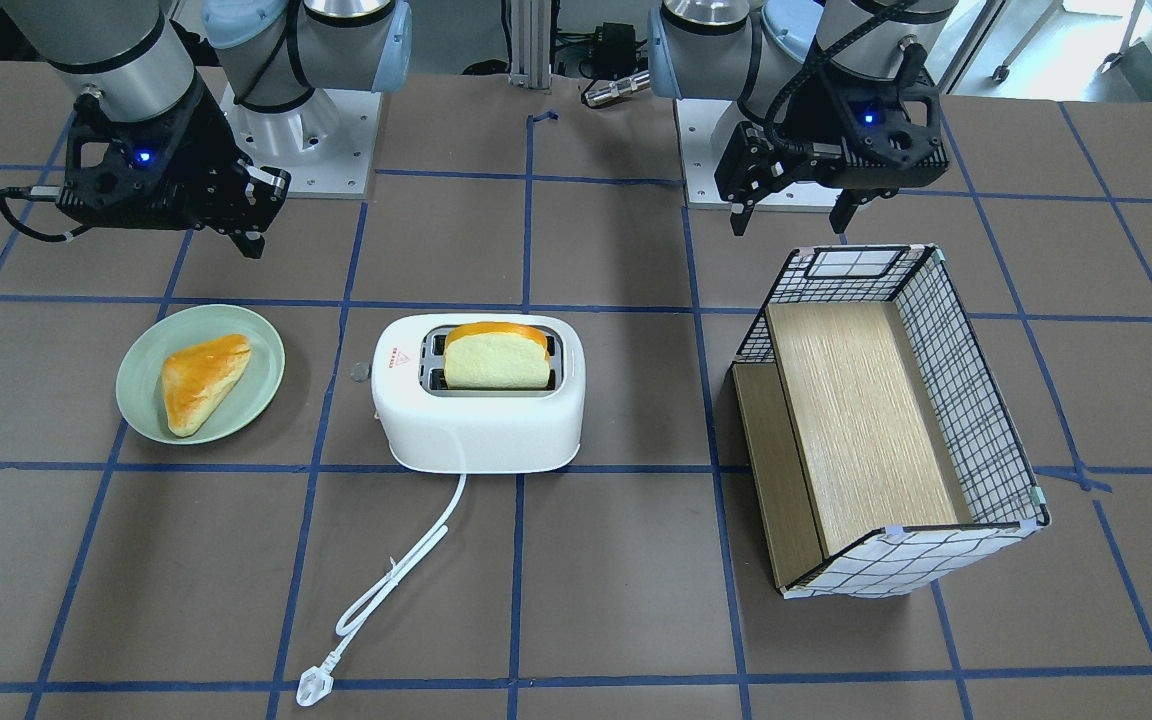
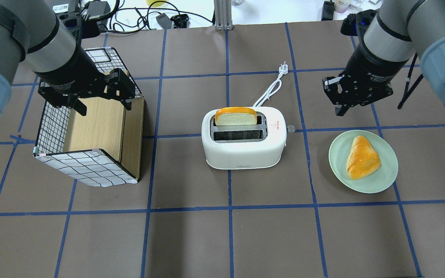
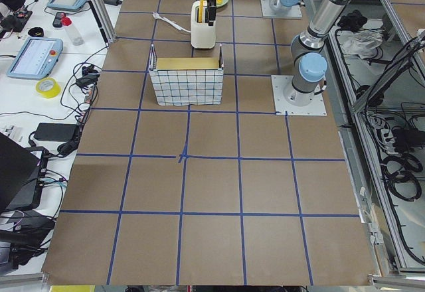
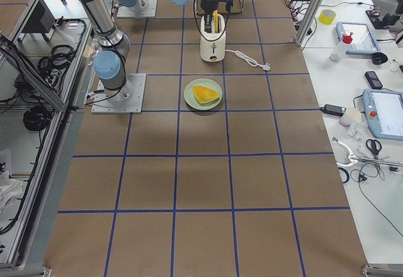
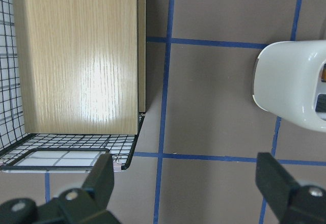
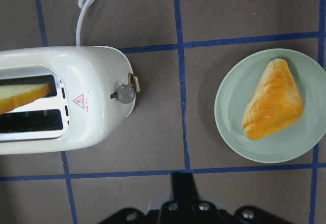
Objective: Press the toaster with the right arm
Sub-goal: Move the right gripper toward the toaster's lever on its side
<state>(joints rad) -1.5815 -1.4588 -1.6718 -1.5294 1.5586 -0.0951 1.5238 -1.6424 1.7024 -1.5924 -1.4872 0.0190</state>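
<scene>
Toaster (image 2: pixel 245 148) sits mid-table with a bread slice (image 2: pixel 235 116) upright in the slot farther from the robot. Its lever knob (image 6: pixel 125 93) faces the green plate (image 2: pixel 338 172) holding a pastry (image 2: pixel 362 157). Right gripper (image 2: pixel 340 112) hovers above that gap, fingers together, holding nothing. Left gripper (image 2: pixel 102 106) is spread wide by the wire basket (image 2: pixel 87 170). Cord (image 2: pixel 270 87) lies on the toaster's far side. Both wrist views crop the toaster.

White for the toaster (image 1: pixel 481 420) and its cord (image 1: pixel 406 565), with a red triangle label (image 6: pixel 79 100) and a grey knob (image 6: pixel 125 93). Pale yellow under an orange crust for the bread slice (image 1: pixel 496 365). Pale green for the plate (image 1: pixel 141 400), golden orange for the pastry (image 1: pixel 204 380). Black grid on white for the basket (image 1: pixel 966 400), light wood grain inside. Brown crossed by blue tape lines for the table (image 1: pixel 616 600). Black with a blue light for the right gripper (image 1: pixel 254 240) and left gripper (image 1: pixel 791 215).
</scene>
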